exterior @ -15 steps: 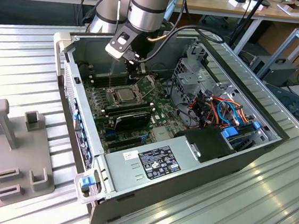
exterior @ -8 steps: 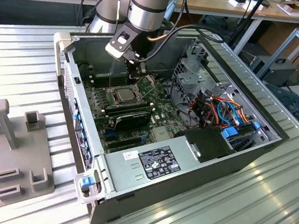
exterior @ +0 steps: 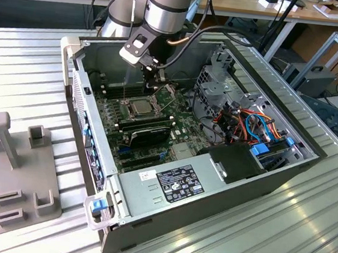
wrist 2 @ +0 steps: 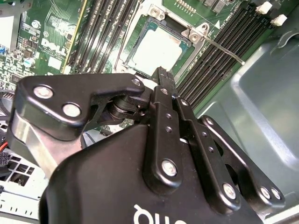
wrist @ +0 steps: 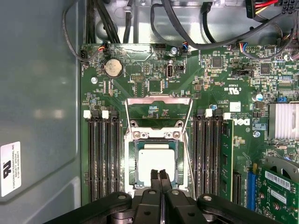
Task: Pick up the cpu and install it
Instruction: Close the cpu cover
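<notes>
Small-print white sticker (wrist: 10, 168) on case wall (wrist: 42, 93), printed label (exterior: 180, 182) on power supply (exterior: 141, 193)

You have the arm reaching into the open computer case (exterior: 220, 210), its gripper (exterior: 159, 79) poised close above the cpu (exterior: 142, 107), which lies flat in its socket on the green motherboard (exterior: 185, 117). On the ribbed table (exterior: 265, 248), a grey fixture (exterior: 6, 176) sits at the exterior view's left.

Dull silver-grey metal on the cpu (wrist: 156, 161), just past the fingertips (wrist: 154, 177). Matt black metal on the gripper (wrist: 160, 173). Glossy green circuit board (wrist: 140, 60) around.
</notes>
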Tool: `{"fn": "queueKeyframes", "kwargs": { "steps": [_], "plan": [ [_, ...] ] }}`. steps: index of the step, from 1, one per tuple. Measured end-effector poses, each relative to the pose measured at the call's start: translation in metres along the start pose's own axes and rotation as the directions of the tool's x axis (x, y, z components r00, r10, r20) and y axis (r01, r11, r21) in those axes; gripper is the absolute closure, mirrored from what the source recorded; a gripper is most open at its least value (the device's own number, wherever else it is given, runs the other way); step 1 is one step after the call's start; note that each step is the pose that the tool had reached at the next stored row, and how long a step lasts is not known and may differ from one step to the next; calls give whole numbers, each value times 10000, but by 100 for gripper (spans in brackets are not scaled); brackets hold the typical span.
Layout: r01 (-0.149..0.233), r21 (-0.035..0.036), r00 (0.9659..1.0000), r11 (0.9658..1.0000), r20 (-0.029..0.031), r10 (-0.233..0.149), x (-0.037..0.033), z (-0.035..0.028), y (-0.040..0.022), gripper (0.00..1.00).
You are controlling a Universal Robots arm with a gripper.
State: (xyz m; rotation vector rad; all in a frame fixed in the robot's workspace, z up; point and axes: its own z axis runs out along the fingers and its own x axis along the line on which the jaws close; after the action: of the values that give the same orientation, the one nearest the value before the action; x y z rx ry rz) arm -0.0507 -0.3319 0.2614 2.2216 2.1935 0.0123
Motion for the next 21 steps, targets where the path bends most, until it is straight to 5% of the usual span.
{"fn": "queueKeyframes", "kwargs": {
  "steps": [12, 21],
  "plan": [
    [0, 1, 10000, 10000, 1, 0, 0, -33, 1, 89],
    [0, 0, 10000, 10000, 0, 0, -1, -115, 2, 89]
  ]
}}
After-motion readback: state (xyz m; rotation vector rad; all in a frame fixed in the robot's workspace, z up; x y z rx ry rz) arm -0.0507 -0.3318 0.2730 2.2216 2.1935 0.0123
